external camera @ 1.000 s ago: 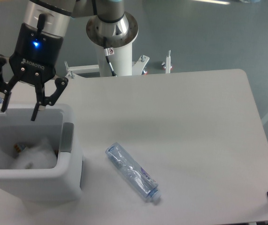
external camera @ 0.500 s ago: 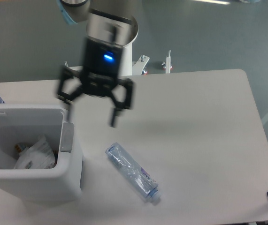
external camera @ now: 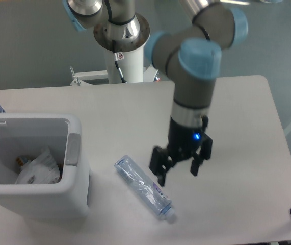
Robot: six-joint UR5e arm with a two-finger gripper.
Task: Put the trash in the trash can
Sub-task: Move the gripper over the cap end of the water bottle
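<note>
The fixed camera looks down on a pale grey bench (external camera: 227, 117) where the black two-finger pincer (external camera: 178, 175) hangs with its fingers spread wide and nothing between them, just beside and high above the flattened clear plastic bottle with a blue-printed label and pale cap (external camera: 144, 187). The bottle lies on its side, diagonal across the bench, cap end toward the near edge, well apart from the white boxy plastic trash can with a grey tab on its rim (external camera: 73, 149) at the left. Inside that open can the crumpled translucent-white plastic wrapper (external camera: 39, 167) already rests on the bottom, so by my reading half the job is done and the bottle is what remains. To take it well, the pincer should shift left until it is centred over the bottle's middle, turn so the fingers straddle the short width rather than the long axis, and come down low before clamping, since a flattened bottle offers little height and the slick plastic may squirm out of a shallow or off-centre hold.
</note>
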